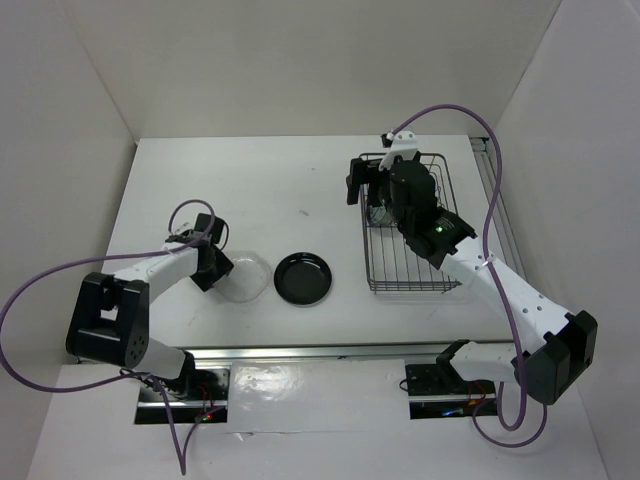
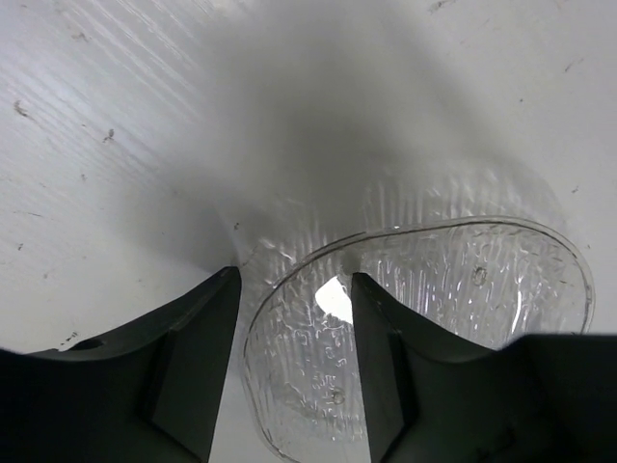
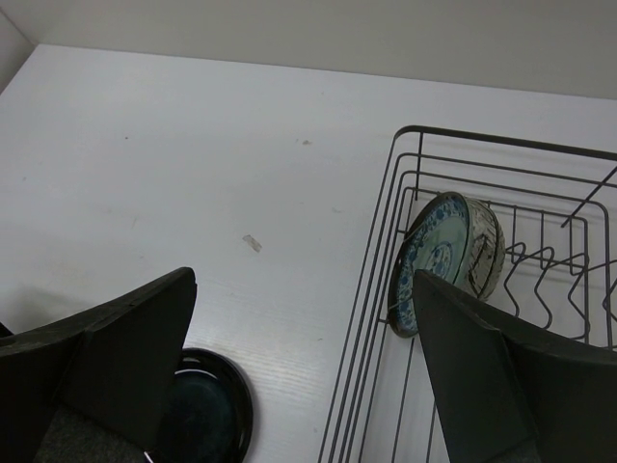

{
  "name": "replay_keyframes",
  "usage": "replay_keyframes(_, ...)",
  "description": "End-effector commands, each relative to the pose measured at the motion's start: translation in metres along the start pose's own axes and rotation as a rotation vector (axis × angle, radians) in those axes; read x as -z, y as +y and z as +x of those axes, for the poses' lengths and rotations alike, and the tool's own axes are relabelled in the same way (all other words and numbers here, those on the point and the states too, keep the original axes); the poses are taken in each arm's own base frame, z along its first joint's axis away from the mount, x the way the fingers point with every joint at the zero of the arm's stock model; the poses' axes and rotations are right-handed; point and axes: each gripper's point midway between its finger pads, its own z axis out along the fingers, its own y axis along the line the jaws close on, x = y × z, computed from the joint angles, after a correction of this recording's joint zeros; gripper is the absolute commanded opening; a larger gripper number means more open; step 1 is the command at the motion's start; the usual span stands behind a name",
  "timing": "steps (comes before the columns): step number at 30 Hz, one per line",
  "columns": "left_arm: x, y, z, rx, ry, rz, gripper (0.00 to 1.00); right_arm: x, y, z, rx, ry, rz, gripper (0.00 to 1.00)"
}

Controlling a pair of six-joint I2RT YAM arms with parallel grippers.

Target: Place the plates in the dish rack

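The clear squarish glass plate (image 1: 250, 278) (image 2: 463, 289) lies flat on the table at the left. My left gripper (image 1: 225, 270) (image 2: 294, 280) is open and straddles its near rim, one finger (image 2: 386, 376) over the plate's inside and the other (image 2: 193, 367) outside on the table. The glossy black plate (image 1: 305, 277) (image 3: 207, 410) lies flat to the right of it. The wire dish rack (image 1: 400, 270) (image 3: 501, 138) holds the teal-patterned plate (image 3: 434, 256) and the beige plate (image 3: 482, 246) on edge. My right gripper (image 1: 368, 188) (image 3: 304, 280) hangs open and holds nothing above the rack's left side.
White walls close the table in at the back and on both sides. The right arm's purple cable (image 1: 490, 190) loops over the rack's far right corner. The left arm's cable (image 1: 185, 215) arches just behind the left gripper.
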Motion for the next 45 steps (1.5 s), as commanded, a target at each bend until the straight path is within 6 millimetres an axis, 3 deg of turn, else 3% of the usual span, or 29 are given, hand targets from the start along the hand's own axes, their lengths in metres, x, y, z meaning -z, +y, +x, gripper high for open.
replay_keyframes(1,-0.003,-0.004,0.006,-0.028,0.011,0.018,0.6,0.009,0.008,-0.022,-0.015,-0.079,-0.029,1.0)
replay_keyframes(4,-0.007,-0.005,0.01,-0.031,0.019,0.011,0.49,0.009,0.008,-0.022,-0.015,-0.079,-0.029,1.0)
replay_keyframes(6,-0.007,-0.005,0.009,-0.022,0.012,0.005,0.3,0.009,0.008,-0.022,-0.015,-0.079,-0.029,1.0)
replay_keyframes(7,-0.007,-0.005,0.009,-0.022,0.012,0.005,0.16,0.009,0.008,-0.022,-0.015,-0.079,-0.029,1.0)
replay_keyframes(9,-0.007,0.001,0.008,-0.012,-0.003,-0.013,0.01,0.009,0.01,-0.022,-0.015,-0.077,-0.039,1.0)
replay_keyframes(13,0.004,0.008,-0.003,-0.001,-0.05,-0.049,0.0,0.009,0.012,-0.024,-0.017,-0.084,-0.051,1.0)
replay_keyframes(15,0.02,0.01,-0.017,0.012,-0.105,-0.039,0.0,0.006,0.014,-0.019,-0.014,-0.074,-0.058,1.0)
replay_keyframes(17,0.04,-0.001,-0.029,0.016,-0.159,0.032,0.0,0.004,0.027,-0.019,-0.016,-0.077,-0.122,1.0)
replay_keyframes(18,0.052,-0.014,-0.04,-0.019,-0.199,0.116,0.0,0.001,0.033,-0.007,0.001,-0.053,-0.161,1.0)
replay_keyframes(19,0.078,-0.028,-0.052,-0.025,-0.262,0.231,0.0,0.004,0.052,-0.004,0.015,-0.045,-0.274,1.0)
replay_keyframes(20,0.093,-0.039,-0.055,-0.058,-0.293,0.315,0.0,0.006,0.063,-0.009,0.009,-0.079,-0.338,1.0)
replay_keyframes(21,0.113,-0.06,-0.059,-0.115,-0.325,0.458,0.0,0.007,0.072,0.0,0.012,-0.069,-0.395,1.0)
replay_keyframes(22,0.139,-0.07,-0.064,-0.128,-0.37,0.576,0.0,0.016,0.092,-0.004,0.015,-0.093,-0.521,1.0)
replay_keyframes(26,0.191,-0.107,-0.043,-0.285,-0.385,0.89,0.0,0.019,0.126,0.012,0.043,-0.048,-0.722,1.0)
replay_keyframes(31,0.212,-0.126,-0.021,-0.396,-0.356,1.046,0.0,0.015,0.144,0.023,0.049,-0.015,-0.783,1.0)
replay_keyframes(37,0.219,-0.132,-0.016,-0.423,-0.363,1.121,0.0,0.015,0.161,0.05,0.069,0.068,-0.799,0.94)
replay_keyframes(42,0.232,-0.128,-0.017,-0.421,-0.397,1.162,0.0,0.009,0.165,0.069,0.076,0.121,-0.787,0.81)
replay_keyframes(45,0.233,-0.127,-0.016,-0.411,-0.4,1.172,0.0,0.009,0.173,0.078,0.081,0.146,-0.802,0.67)
